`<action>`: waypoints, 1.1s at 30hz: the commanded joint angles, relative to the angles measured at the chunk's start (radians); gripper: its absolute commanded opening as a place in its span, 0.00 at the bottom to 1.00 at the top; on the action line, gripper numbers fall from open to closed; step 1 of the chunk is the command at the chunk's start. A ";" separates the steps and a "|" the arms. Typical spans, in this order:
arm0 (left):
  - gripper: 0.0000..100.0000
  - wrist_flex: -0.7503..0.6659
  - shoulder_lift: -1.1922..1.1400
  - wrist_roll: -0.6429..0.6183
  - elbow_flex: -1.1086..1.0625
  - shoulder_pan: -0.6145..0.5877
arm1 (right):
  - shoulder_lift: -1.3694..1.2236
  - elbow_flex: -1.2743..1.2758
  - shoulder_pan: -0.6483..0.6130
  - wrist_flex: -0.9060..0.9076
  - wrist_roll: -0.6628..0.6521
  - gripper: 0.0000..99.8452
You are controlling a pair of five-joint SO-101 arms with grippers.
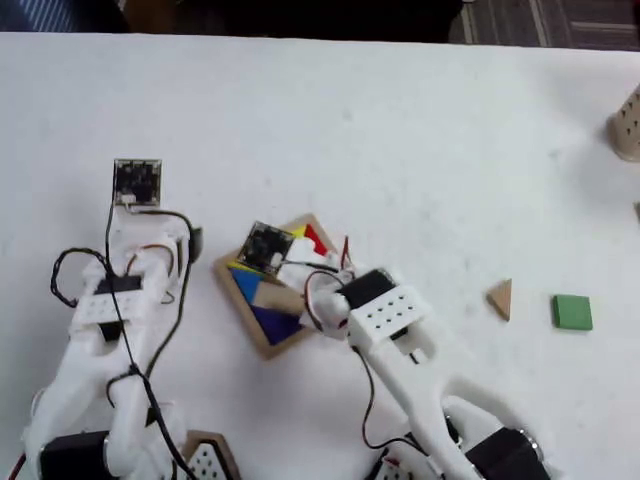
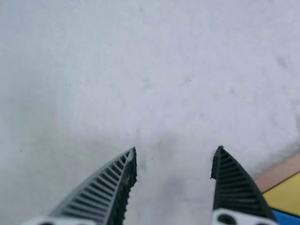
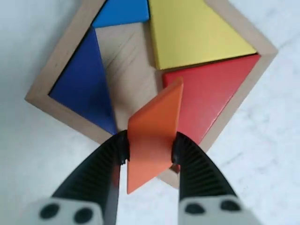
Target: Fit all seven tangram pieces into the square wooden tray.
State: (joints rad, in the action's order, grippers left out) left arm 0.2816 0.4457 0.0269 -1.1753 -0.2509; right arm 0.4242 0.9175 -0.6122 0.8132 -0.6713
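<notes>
The left arm (image 1: 118,310), white plastic strung with black cables, comes in from the 7 o'clock edge of the high view and stretches toward 12 o'clock. The left hand (image 2: 175,151) has its two ribbed dark fingers (image 2: 117,183) spread wide apart. The right arm (image 1: 395,320), also white, reaches from 5 o'clock toward 10 o'clock. The right hand (image 3: 151,143) is closed on a flat orange parallelogram piece (image 3: 154,122), pinching its opposite edges.

hi cam: top-down, far | wrist cams: close, facing tbl (image 1: 400,120) | shared: tray (image 3: 61,58)
</notes>
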 commanded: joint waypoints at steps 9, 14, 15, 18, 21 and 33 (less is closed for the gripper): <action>0.27 0.005 0.027 0.005 0.006 -0.012 | -0.122 0.002 0.004 -0.133 -0.262 0.02; 0.27 0.002 0.027 0.005 0.006 -0.012 | -0.130 -0.025 0.007 -0.119 -0.218 0.02; 0.27 0.002 0.027 0.005 0.006 -0.012 | -0.119 -0.026 0.007 -0.114 -0.204 0.02; 0.27 0.002 0.027 0.005 0.006 -0.012 | -0.076 -0.025 0.007 -0.081 -0.161 0.02; 0.27 0.002 0.027 0.005 0.006 -0.012 | -0.039 -0.025 0.005 -0.044 -0.091 0.02; 0.27 0.000 0.027 0.005 0.006 -0.012 | -0.071 -0.192 0.090 0.122 0.864 0.02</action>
State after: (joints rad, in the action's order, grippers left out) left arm 0.2816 0.4457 0.0269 -1.1753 -0.2509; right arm 0.3598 0.8193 -0.5677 0.8838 -0.1112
